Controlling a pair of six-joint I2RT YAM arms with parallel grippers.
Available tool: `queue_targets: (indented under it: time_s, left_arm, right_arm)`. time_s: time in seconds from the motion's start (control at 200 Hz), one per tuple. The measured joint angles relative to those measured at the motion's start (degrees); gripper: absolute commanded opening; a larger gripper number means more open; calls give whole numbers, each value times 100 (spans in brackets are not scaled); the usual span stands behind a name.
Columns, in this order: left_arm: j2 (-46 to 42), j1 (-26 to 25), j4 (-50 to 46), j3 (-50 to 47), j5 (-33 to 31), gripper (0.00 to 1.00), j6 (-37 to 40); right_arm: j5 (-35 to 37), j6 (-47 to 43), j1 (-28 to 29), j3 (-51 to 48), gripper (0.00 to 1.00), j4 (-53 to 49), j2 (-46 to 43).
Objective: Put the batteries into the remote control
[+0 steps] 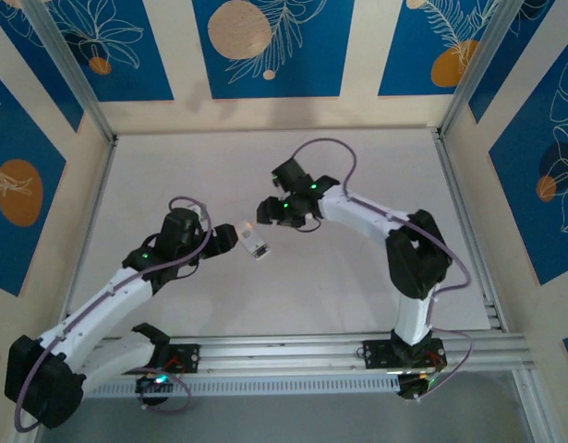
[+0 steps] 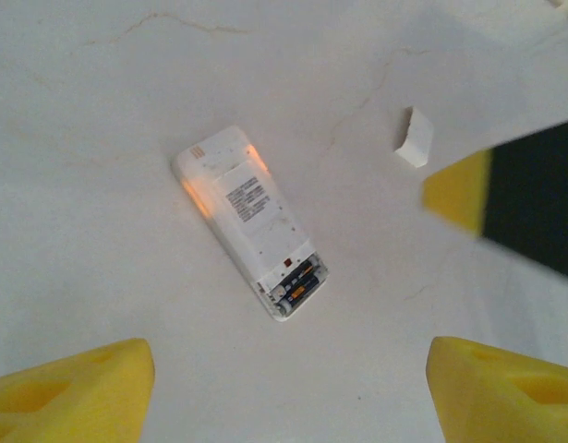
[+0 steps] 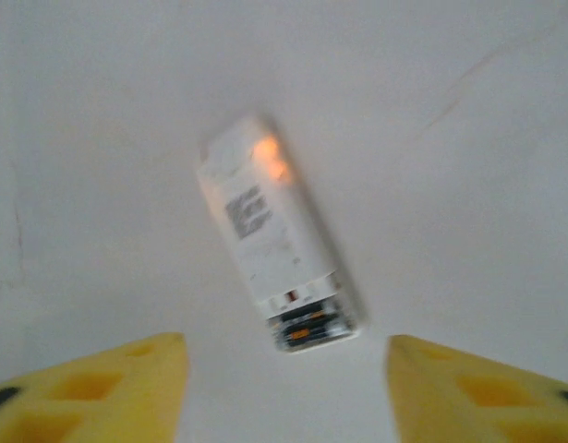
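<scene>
We see the small white rectangular plastic remote control (image 2: 249, 221) lying flat on the pale white table (image 2: 99, 111), back side up, with an orange glow near its top end. In the left wrist view it sits in the middle of the frame and slants from upper left to lower right. The little box at its lower end is open, and the two tiny dark grey batteries (image 2: 297, 281) lie inside, side by side. The left gripper (image 2: 288, 343) has its soft yellow fingers (image 2: 71, 392) spread wide in the two bottom corners. The remote control lies just above the gap between them, and they do not touch it. A small white bit (image 2: 415, 138) lies on the table at the upper right, apart from the remote control. In the blurry right wrist view, the right gripper (image 3: 285, 339) also has its fingers spread wide. The battery end of the remote control sits between the tips and touches neither.
</scene>
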Motion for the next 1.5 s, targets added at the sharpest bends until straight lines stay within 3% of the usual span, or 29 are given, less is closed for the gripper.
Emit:
queue_targets:
  time_s: [0.21, 0.365, 0.46, 0.67, 0.9, 1.0, 1.19, 1.321, 1.501]
  left_arm:
    - [-142, 2, -4, -15, -26, 81, 87]
    - [-151, 7, -9, -15, -44, 93, 166]
    - [-179, 11, -13, -17, -42, 100, 195]
    - [-254, 11, -17, -61, -46, 100, 254]
    - [-238, 11, -20, -133, -44, 100, 256]
    - [-240, 11, -24, -133, -44, 100, 282]
    - [-293, 11, -68, -160, -46, 100, 295]
    - [-317, 11, -63, -199, -42, 100, 295]
    - [-219, 11, -72, -199, -39, 100, 306]
  right_arm:
    - [874, -181, -898, 334, 80, -291, 225]
    - [1233, -76, -1290, 717, 81, -546, 1067]
    - [1266, -48, -1362, 846, 81, -592, 1432]
    - [1191, 15, -1360, 1084, 72, -691, 1711]
    - [1113, -44, -1266, 1139, 75, -739, 1834]
    - [1014, -608, -1252, 1150, 75, -741, 1845]
    - [673, -2778, -1252, 1169, 81, -750, 1755]
    - [542, -4286, -1287, 1274, 80, -1069, 1692]
    - [487, -5661, -1447, 1665, 80, -1429, 1814]
